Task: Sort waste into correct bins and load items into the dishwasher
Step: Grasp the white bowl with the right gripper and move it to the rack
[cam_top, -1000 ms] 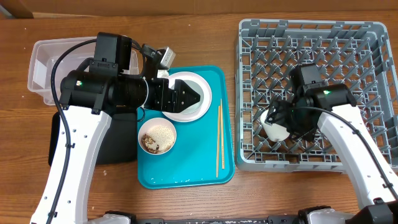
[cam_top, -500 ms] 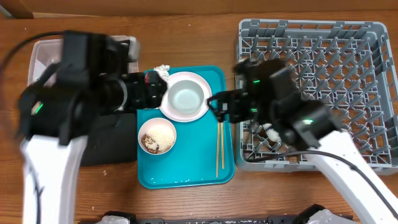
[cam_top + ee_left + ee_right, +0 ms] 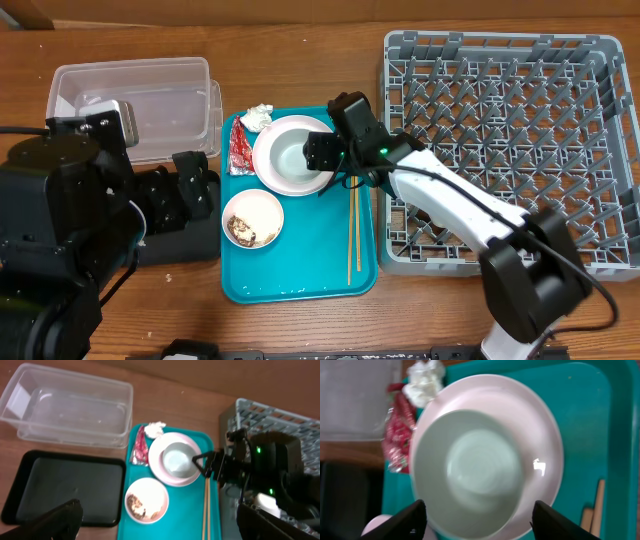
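Observation:
The white bowl (image 3: pixel 300 155) sits on the pale pink plate (image 3: pixel 272 165) on the teal tray. My right gripper (image 3: pixel 322 155) is open and empty; its fingers straddle the bowl (image 3: pixel 480 470) from the plate's (image 3: pixel 542 435) right side. The red wrapper (image 3: pixel 238 148) and the tissue wad (image 3: pixel 258 117) lie at the tray's far left. The small pinkish bowl (image 3: pixel 252 218) holds rice and brown scraps. My left gripper (image 3: pixel 195 190) is open and empty, high over the black tray (image 3: pixel 65 487), beside the clear tub (image 3: pixel 130 100). The grey rack (image 3: pixel 510 140) stands right. The cup is hidden in the overhead view.
Two wooden chopsticks (image 3: pixel 352 230) lie along the right side of the teal tray (image 3: pixel 300 275), close under my right arm. The left wrist view shows the tub (image 3: pixel 70 407), the small bowl (image 3: pixel 146 501) and the right gripper (image 3: pixel 210 465).
My right arm has swung left out of the rack to the white bowl, empty. My left arm has drawn back left, off the plate, to above the black tray.

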You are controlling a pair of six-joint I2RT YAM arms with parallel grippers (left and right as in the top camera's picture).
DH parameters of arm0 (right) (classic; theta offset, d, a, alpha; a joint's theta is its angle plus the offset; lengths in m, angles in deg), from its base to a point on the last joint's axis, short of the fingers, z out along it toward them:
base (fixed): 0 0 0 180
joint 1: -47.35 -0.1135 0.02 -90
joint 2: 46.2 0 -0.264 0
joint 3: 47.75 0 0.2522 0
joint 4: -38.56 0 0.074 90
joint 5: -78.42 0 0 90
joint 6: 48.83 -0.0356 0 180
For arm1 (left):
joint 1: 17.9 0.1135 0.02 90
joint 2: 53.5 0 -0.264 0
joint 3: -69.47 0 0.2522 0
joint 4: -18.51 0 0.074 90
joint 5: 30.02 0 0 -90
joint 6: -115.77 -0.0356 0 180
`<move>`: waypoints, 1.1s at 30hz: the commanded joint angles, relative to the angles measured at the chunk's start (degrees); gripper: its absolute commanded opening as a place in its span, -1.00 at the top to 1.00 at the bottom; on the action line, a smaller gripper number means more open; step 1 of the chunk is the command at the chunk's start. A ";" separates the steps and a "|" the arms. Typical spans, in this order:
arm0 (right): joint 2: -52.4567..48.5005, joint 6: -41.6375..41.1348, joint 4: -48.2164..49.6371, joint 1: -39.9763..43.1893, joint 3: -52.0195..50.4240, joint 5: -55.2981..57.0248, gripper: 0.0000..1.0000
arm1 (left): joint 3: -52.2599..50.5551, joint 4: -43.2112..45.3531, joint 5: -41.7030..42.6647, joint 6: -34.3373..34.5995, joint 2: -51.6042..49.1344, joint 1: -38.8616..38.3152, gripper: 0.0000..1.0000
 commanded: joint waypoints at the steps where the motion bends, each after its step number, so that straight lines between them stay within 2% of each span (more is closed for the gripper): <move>1: -3.45 -2.64 2.34 0.76 0.76 -0.11 -0.35 | 0.37 -1.25 -1.77 0.76 0.17 0.31 -1.00; 7: -7.34 -2.64 3.13 0.44 0.76 -1.66 -0.01 | 0.35 -2.23 -1.73 0.79 -0.94 0.31 -1.00; 9: -7.65 -2.64 3.23 0.46 0.76 -1.66 0.31 | 0.35 -2.21 -1.70 0.79 -1.46 0.31 -1.00; 11: -7.74 -2.64 3.21 0.48 0.76 -1.70 0.83 | 0.35 -2.21 -1.70 0.79 -1.97 0.31 -1.00; 12: -7.67 -2.62 3.04 0.48 0.76 -1.68 0.92 | 0.35 -2.21 -1.70 0.79 -2.27 0.31 -1.00; 17: -3.58 -2.60 0.42 1.90 0.79 -0.52 0.92 | 0.35 -2.23 -1.70 0.79 -3.93 0.31 -1.00; 22: 7.74 -2.60 -3.98 3.56 0.79 8.15 0.92 | 0.35 -2.23 -1.70 0.79 -5.90 0.31 -1.00; 25: 15.87 -2.36 -7.58 4.26 0.79 17.97 0.92 | 0.35 -2.21 -1.70 0.79 -7.13 0.31 -1.00; 28: 23.19 -2.36 -11.61 4.63 0.76 32.54 0.92 | 0.35 -2.21 -1.70 0.79 -8.33 0.31 -1.00; 33: 29.66 -2.16 -19.08 6.05 0.76 56.26 0.92 | 0.35 -2.54 -1.55 0.76 -10.62 0.28 -1.00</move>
